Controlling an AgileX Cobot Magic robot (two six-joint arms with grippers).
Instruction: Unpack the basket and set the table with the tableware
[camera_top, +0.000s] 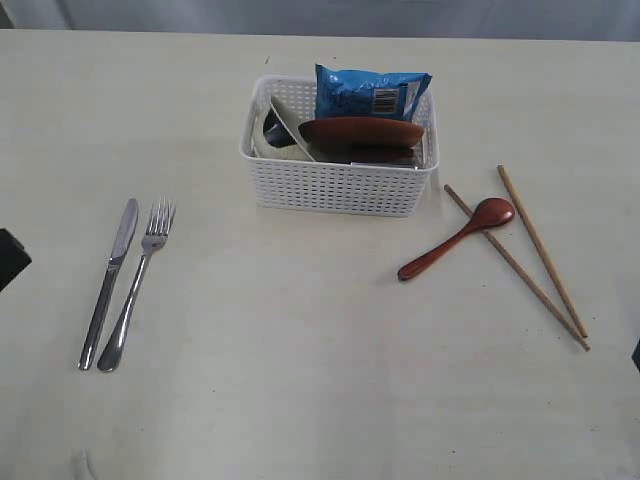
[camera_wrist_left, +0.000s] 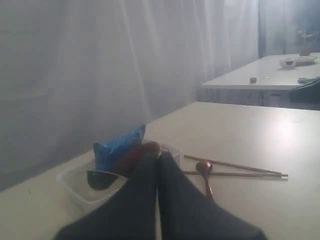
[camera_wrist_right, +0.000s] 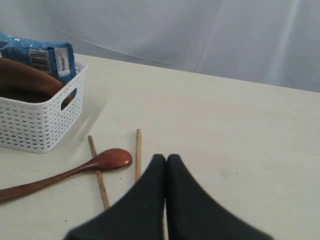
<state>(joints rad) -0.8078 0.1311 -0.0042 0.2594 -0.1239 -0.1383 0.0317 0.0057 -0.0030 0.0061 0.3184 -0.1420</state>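
We log left tool (camera_wrist_left: 158, 160) and right tool (camera_wrist_right: 166, 160) pinched closed, empty. On the cream surface (camera_top: 300, 350): knife (camera_top: 108, 285) beside fork (camera_top: 137, 282), left; spoon (camera_top: 455, 240) crossing one chopstick (camera_top: 516, 266), right. Farther back, white perforated basket (camera_top: 335, 188) holds bowl (camera_top: 285, 128), brown plate (camera_top: 360, 133), blue bag (camera_top: 370, 92) rearmost.

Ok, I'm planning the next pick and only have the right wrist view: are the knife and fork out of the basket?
Observer: Yes. The knife and fork lie side by side on the table, left of the basket in the exterior view.
Operator: What else is in the basket besides the plate and blue bag?
Observer: A cream bowl, leaning on its edge at the basket's left end, next to the plate.
Operator: And the left gripper?
Observer: The left gripper is shut, with nothing between its fingers.
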